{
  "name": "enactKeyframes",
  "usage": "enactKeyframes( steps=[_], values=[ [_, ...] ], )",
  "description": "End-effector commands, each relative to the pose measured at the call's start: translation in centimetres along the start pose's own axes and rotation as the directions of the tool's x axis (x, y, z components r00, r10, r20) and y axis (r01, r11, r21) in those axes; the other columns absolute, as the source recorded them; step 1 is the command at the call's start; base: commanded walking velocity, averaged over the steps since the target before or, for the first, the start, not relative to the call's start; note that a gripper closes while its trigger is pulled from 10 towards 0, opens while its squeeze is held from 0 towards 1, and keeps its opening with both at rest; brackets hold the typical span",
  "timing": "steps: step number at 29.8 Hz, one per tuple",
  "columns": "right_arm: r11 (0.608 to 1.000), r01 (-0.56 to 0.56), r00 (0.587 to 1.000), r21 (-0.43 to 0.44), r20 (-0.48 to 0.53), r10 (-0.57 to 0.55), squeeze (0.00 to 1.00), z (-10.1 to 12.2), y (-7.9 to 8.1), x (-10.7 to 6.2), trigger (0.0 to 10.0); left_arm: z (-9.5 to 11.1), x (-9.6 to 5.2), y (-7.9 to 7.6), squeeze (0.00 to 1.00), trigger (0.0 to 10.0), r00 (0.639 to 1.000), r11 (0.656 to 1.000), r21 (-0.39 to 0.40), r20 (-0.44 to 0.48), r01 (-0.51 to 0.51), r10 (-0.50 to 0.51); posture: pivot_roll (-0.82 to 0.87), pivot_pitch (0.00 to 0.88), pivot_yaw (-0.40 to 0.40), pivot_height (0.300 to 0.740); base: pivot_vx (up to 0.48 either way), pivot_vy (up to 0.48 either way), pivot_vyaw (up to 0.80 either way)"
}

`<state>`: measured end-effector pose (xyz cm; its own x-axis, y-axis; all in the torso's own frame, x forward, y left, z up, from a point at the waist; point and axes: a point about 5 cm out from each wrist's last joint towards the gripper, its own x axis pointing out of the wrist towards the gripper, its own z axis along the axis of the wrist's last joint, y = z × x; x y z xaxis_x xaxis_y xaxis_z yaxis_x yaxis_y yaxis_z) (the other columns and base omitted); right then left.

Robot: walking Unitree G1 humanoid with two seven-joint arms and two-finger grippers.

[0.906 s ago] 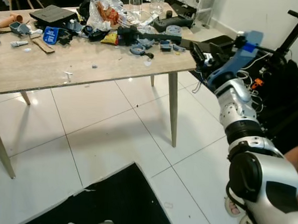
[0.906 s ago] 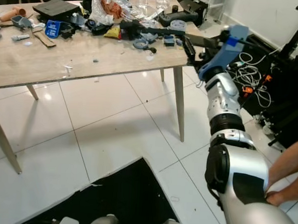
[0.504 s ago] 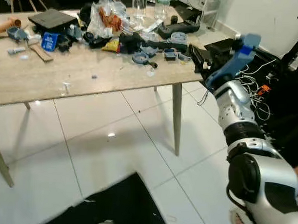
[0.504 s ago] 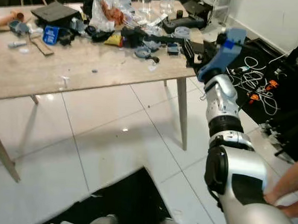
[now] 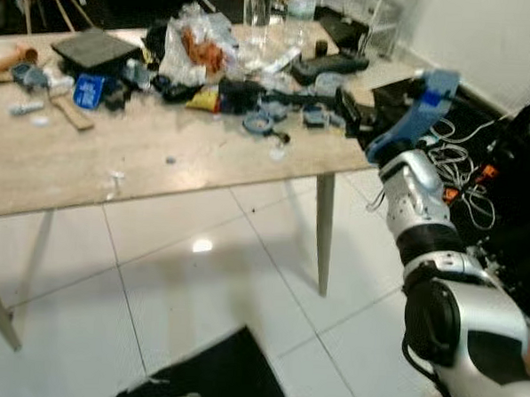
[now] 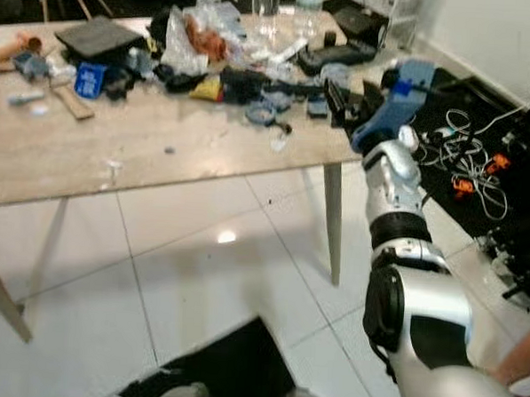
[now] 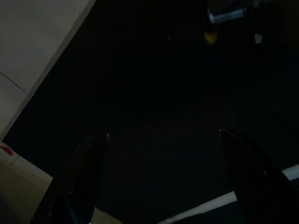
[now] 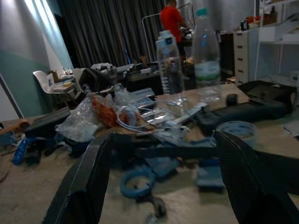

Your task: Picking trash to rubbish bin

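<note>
Trash lies in a heap at the far side of the wooden table point(image 5: 89, 167): a crumpled clear plastic bag point(image 5: 197, 44) with orange scraps, a yellow wrapper point(image 5: 199, 97) and two clear bottles point(image 5: 257, 2). My right gripper point(image 5: 354, 110) is held out at the table's right corner, open and holding nothing. Its wrist view looks across the tabletop between its fingers point(image 8: 88, 186) at the bag point(image 8: 100, 114), the bottles point(image 8: 169, 65) and blue rings point(image 8: 135, 182). My left gripper point(image 7: 163, 177) hangs open over a dark mat.
Tools, a black case point(image 5: 91, 47) and blue parts also litter the table. A black mat point(image 5: 211, 382) lies on the white tiles at my feet. Cables point(image 5: 462, 164) and black stands crowd the right side. A person's hand point(image 6: 518, 367) is by my right arm.
The whole view has shifted: the table looks nearer and lower in the picture. My right gripper stays open at the table's right corner, now a little closer to the clutter.
</note>
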<state>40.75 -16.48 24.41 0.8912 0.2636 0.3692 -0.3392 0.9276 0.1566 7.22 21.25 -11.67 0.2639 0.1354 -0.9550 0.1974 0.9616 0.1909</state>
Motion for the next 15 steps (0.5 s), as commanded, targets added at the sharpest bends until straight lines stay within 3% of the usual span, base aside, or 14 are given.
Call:
enactKeyframes(
  steps=[1, 3, 4, 6, 7, 8, 9, 10, 11, 15],
  values=[
    [1.0, -0.015, 1.0, -0.008, -0.007, 0.015, 0.0, -0.2, 0.4, 0.1, 10.0, -0.9, -0.1, 0.6, 0.0, 10.0, 1.0, 1.0, 0.01, -0.022, -0.01, 0.01, 0.09, 0.123, 0.004, 0.74, 0.345, 0.0, 0.0],
    [1.0, -0.016, 1.0, -0.009, -0.008, 0.015, 0.0, -0.2, 0.4, 0.1, 10.0, -0.9, -0.1, 0.7, 0.0, 10.0, 1.0, 1.0, 0.011, -0.023, -0.011, 0.011, 0.09, 0.123, 0.004, 0.74, 0.345, 0.0, 0.0],
    [1.0, -0.019, 1.0, -0.011, -0.01, 0.019, 0.04, -0.2, 0.5, 0.1, 10.0, -1.0, -0.1, 0.8, 0.0, 10.0, 1.0, 1.0, 0.011, -0.024, -0.012, 0.012, 0.09, 0.123, 0.004, 0.74, 0.349, 0.0, 0.0],
    [0.999, -0.037, 0.999, -0.02, -0.019, 0.037, 0.24, -0.4, 0.7, 0.1, 10.0, -1.2, -0.2, 0.9, 0.0, 10.0, 1.0, 1.0, 0.01, -0.026, -0.013, 0.013, 0.09, 0.123, 0.004, 0.74, 0.347, 0.0, 0.0],
    [0.999, -0.037, 0.999, -0.02, -0.019, 0.037, 0.24, -0.4, 0.7, 0.1, 10.0, -1.2, -0.2, 0.9, 0.0, 10.0, 1.0, 1.0, 0.01, -0.026, -0.013, 0.013, 0.09, 0.123, 0.004, 0.74, 0.349, 0.0, 0.0],
    [0.999, -0.048, 0.999, -0.023, -0.025, 0.047, 0.41, -0.5, 0.8, 0.1, 10.0, -1.2, -0.2, 0.9, 0.0, 10.0, 1.0, 1.0, 0.01, -0.027, -0.013, 0.013, 0.08, 0.121, 0.003, 0.74, 0.349, 0.0, 0.0],
    [0.998, -0.065, 0.998, -0.026, -0.028, 0.065, 0.89, -0.6, 1.0, 0.1, 10.0, -1.2, -0.2, 1.0, 0.0, 10.0, 1.0, 1.0, 0.01, -0.027, -0.013, 0.013, 0.08, 0.121, 0.003, 0.74, 0.345, 0.0, 0.0],
    [0.998, -0.065, 0.998, -0.026, -0.028, 0.065, 0.89, -0.6, 1.0, 0.1, 10.0, -1.2, -0.2, 1.0, 0.0, 10.0, 1.0, 1.0, 0.01, -0.027, -0.013, 0.013, 0.08, 0.121, 0.003, 0.74, 0.345, 0.0, 0.0],
    [0.997, -0.076, 0.997, -0.034, -0.033, 0.075, 1.0, -0.7, 1.1, 0.0, 10.0, -1.2, -0.2, 0.9, 0.0, 10.0, 1.0, 1.0, 0.011, -0.028, -0.012, 0.012, 0.08, 0.121, 0.003, 0.74, 0.349, 0.0, 0.0],
    [0.995, -0.043, 0.996, -0.086, -0.082, 0.036, 1.0, -1.3, 1.0, 0.0, 10.0, -1.0, -0.1, 0.7, 0.0, 10.0, 1.0, 1.0, 0.012, -0.025, -0.01, 0.01, 0.08, 0.122, 0.002, 0.74, 0.345, 0.0, 0.0]
  ],
)
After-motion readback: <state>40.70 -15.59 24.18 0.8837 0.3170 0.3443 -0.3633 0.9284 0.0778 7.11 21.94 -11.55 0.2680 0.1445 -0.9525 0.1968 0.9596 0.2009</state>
